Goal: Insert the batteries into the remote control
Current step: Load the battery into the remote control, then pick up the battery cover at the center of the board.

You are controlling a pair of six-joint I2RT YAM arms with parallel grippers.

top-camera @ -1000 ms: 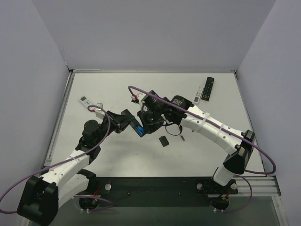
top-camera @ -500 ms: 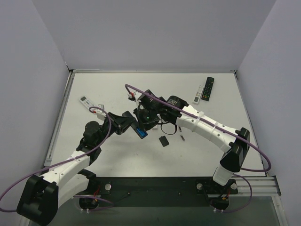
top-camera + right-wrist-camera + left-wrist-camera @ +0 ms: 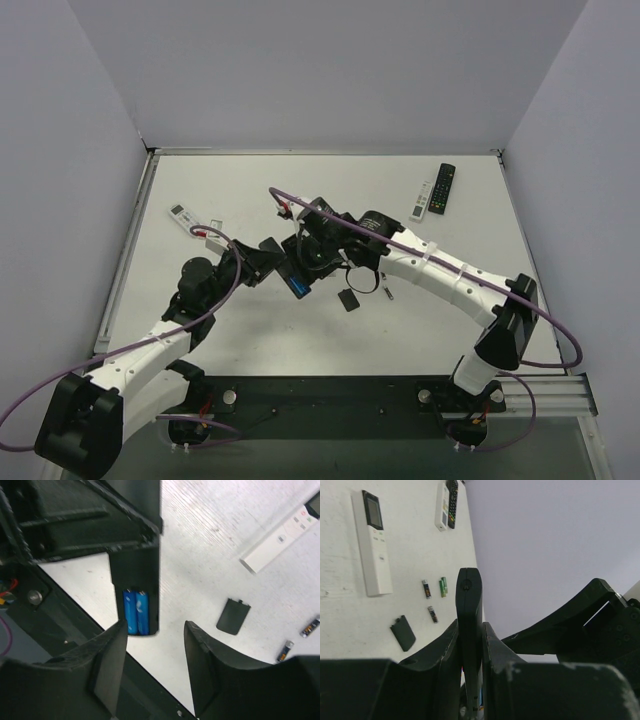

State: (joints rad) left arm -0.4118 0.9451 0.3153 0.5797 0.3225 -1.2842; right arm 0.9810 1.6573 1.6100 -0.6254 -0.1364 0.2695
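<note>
My left gripper [image 3: 275,262] is shut on the black remote control [image 3: 293,278] and holds it above the table's middle. In the left wrist view the remote control [image 3: 469,605] stands edge-on between the jaws of that gripper [image 3: 469,630]. Its back faces my right wrist camera: two blue batteries [image 3: 135,611] lie side by side in the open compartment of the remote control [image 3: 135,575]. My right gripper [image 3: 155,645] is open and empty just off that end, seen from above at the right gripper [image 3: 310,262]. Loose batteries [image 3: 433,614] lie on the table, one pair green [image 3: 443,586].
The black battery cover [image 3: 348,299] lies on the table below the grippers, a loose cell [image 3: 386,293] beside it. A white remote [image 3: 187,217] lies at the left. A white remote [image 3: 423,199] and a black remote [image 3: 442,188] lie at the back right.
My right gripper has opened from shut, and its arm has shifted slightly beside the remote. The left gripper still holds the remote in about the same place.
</note>
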